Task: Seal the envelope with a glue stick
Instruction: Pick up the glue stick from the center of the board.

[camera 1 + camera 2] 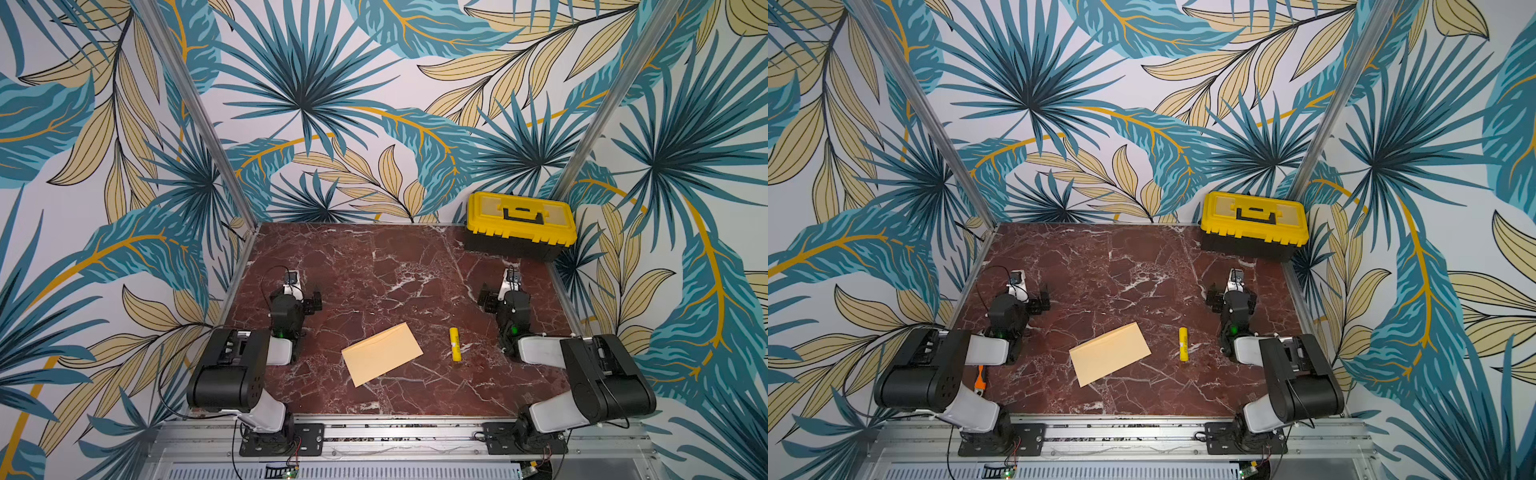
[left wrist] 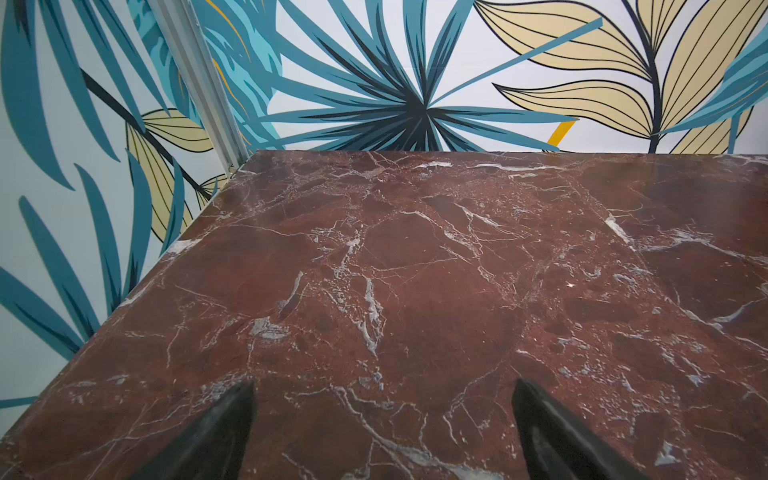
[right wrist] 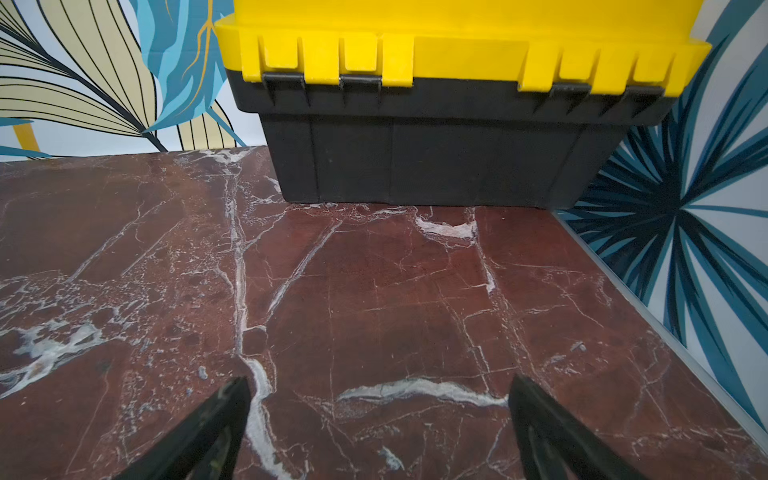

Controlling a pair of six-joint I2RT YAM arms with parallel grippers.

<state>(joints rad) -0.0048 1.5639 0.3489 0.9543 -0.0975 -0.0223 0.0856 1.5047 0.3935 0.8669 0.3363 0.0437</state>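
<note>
On table [image 1: 374,270]: envelope [image 1: 382,353] flat, glue stick [image 1: 454,344] near; left tool [image 2: 382,390], right tool [image 3: 379,386] both spread wide, empty.

Leaf-print walls [image 1: 374,83], red marble tabletop [image 1: 374,270]

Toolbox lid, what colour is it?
The toolbox lid is bright yellow, on a black base; clearest in the right wrist view.

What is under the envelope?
Only the marble tabletop shows around the envelope; it lies flat, flap side up. Its underside is covered. The glue stick lies apart.
</note>
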